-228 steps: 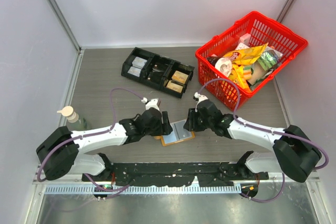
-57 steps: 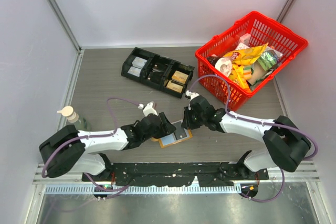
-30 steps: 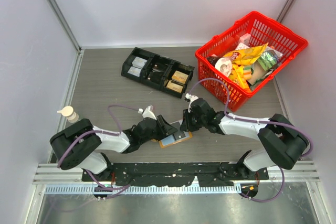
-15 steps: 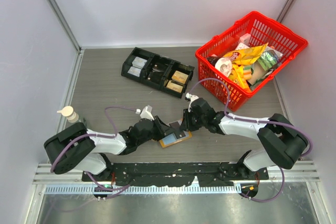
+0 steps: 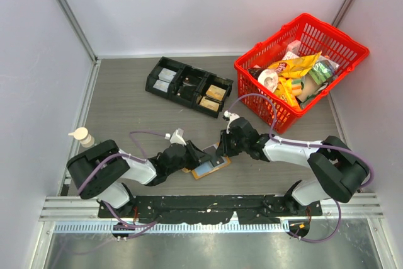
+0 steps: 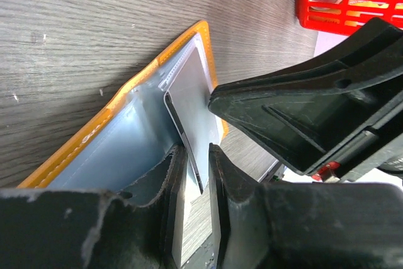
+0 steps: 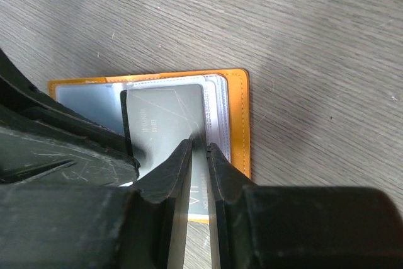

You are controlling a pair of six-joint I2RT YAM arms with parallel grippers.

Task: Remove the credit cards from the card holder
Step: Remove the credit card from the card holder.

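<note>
The card holder (image 5: pixel 211 169) lies open and flat on the grey wood-grain counter (image 5: pixel 126 102), near its front edge and about midway between the two arms. Its orange rim (image 6: pixel 126 100) frames pale blue-grey panels. The left fingers (image 5: pixel 196 155) reach it from about 9 o'clock, low over the counter, and the right fingers (image 5: pixel 225 148) come down on its corner at about 1 o'clock.

From the left wrist, the left fingers (image 6: pixel 175 171) stand nearly together. A grey card (image 6: pixel 194 96) is tilted up out of the holder's pocket, and its dark edge runs straight into the narrow gap between them, but they stand slightly open around it, not clamped on that card. The black tip of the right arm sits on the far end of the same card.

From the right wrist, the right fingers (image 7: pixel 181 163) are also close together. Their tips rest at the 3 o'clock edge of the grey card (image 7: pixel 165 124), beside the stacked card edges in the holder's right-hand panel (image 7: pixel 237 124). I cannot tell whether they pinch anything or only press down.

A black compartment tray (image 5: pixel 189 85) sits well off at 12 o'clock from the holder, and a red basket (image 5: pixel 343 45) full of packets sits at about 2 o'clock
</note>
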